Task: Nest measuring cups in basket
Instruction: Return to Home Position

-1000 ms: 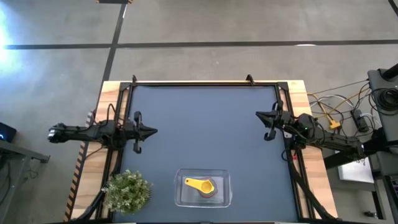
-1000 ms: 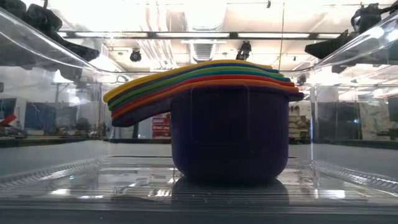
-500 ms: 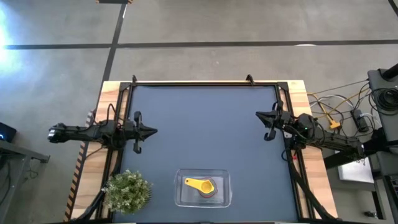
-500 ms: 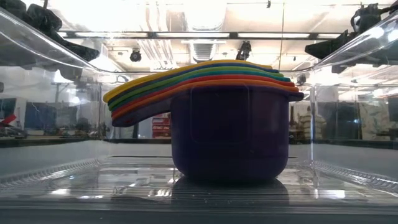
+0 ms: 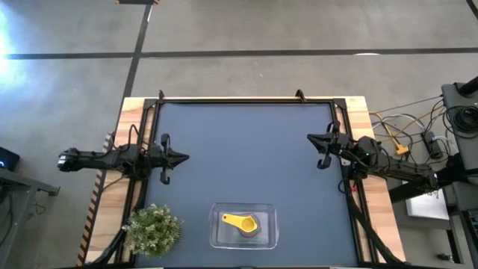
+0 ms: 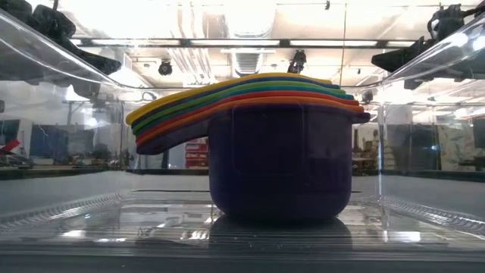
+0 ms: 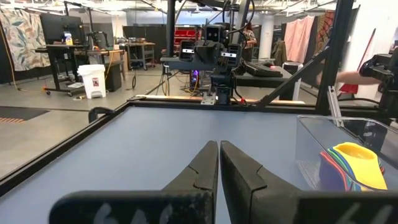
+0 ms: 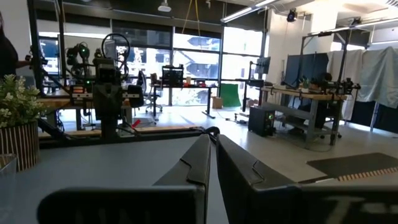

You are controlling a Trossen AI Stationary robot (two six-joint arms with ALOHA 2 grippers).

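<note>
Seen from above, the nested measuring cups [image 5: 243, 223] lie in the clear basket [image 5: 213, 224] at the bench's [image 5: 246, 142] near edge, beside a potted plant [image 5: 153, 229]. Their handles point toward the left arm's side, and the left pincer [image 5: 185, 158] is somewhat nearer than the right pincer [image 5: 310, 137], both well apart from them by the side rails. At bench height the stack stands upright on the basket floor, purple outermost and yellow on top. Each wrist view shows its own fingers apparently pressed together on nothing.
</note>
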